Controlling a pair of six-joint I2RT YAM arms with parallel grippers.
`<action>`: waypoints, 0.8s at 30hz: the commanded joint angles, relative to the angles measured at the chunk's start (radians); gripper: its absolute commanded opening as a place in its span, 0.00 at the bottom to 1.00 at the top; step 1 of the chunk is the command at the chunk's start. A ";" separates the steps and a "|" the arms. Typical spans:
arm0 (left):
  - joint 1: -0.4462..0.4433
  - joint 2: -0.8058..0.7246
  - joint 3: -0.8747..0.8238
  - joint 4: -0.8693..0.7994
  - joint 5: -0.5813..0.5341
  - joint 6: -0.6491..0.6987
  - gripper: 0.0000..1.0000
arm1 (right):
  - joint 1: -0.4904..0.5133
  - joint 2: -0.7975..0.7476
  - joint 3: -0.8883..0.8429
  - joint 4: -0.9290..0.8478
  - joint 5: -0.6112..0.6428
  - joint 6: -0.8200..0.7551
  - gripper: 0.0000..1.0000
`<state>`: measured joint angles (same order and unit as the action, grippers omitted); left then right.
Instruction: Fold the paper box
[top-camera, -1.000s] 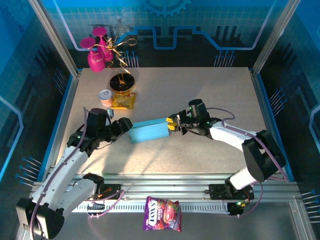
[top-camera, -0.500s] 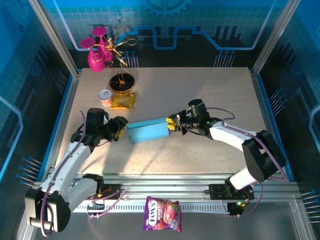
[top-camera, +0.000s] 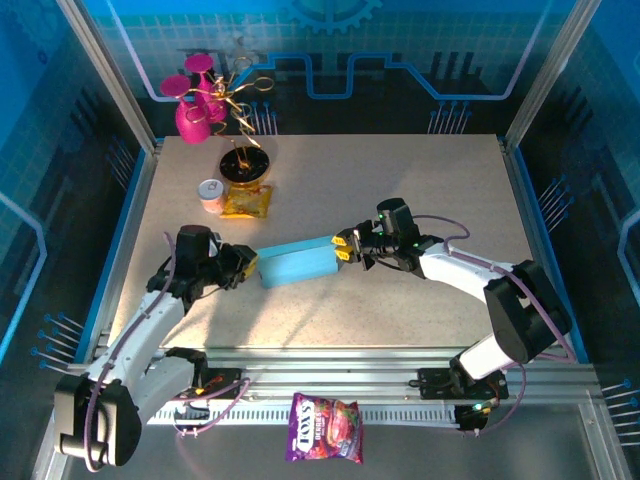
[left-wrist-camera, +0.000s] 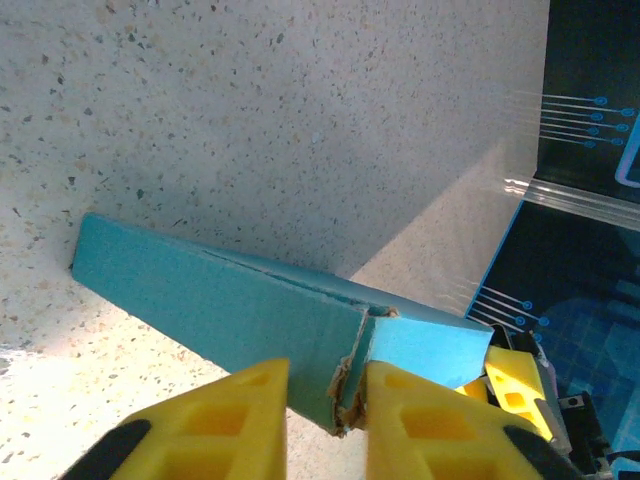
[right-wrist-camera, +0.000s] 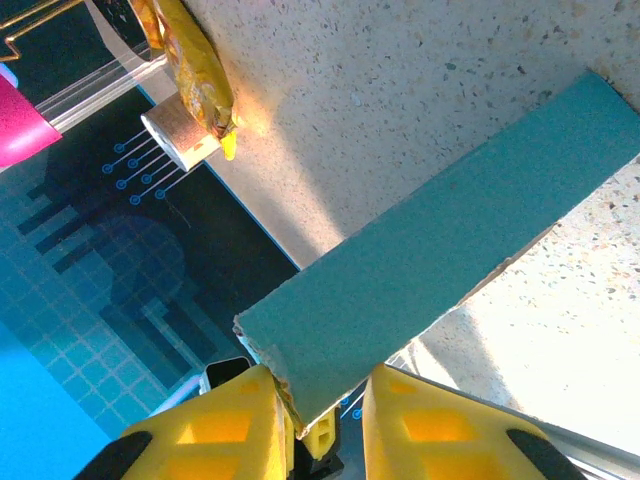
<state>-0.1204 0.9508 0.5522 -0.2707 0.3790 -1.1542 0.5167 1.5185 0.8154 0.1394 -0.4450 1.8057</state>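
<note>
Nearest, one purple snack bag lies in front of the metal rail that bears the two arm bases. From there the left arm runs forward and to the right, low over the tabletop. The right arm bends at its elbow on the right and reaches leftward.

Between them lies the one paper box, light blue, a little left of the tabletop's middle, its long sides running left to right. The left jaws are drawn narrow onto its torn left corner. The right jaws pinch its right end.

Bare tabletop lies nearward of the box and across the whole right half, out to the blue side rim.

Beyond the left wrist and near it are one small can and one yellow packet, just beside each other. Farther off is one dark dish with gold wire. Past that, pink vessels stand at the far left corner, their number unclear.
</note>
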 joint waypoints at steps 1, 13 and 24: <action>0.001 0.010 -0.025 0.002 0.014 -0.021 0.18 | 0.014 0.025 -0.021 -0.115 0.017 -0.005 0.24; 0.033 -0.064 0.021 -0.019 -0.013 -0.054 0.38 | 0.014 0.016 -0.030 -0.114 0.020 -0.007 0.23; 0.035 -0.016 -0.036 0.092 0.051 -0.122 0.23 | 0.014 0.023 -0.026 -0.106 0.015 -0.006 0.23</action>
<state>-0.0933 0.9157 0.5400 -0.2276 0.3862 -1.2560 0.5167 1.5185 0.8154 0.1394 -0.4461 1.8057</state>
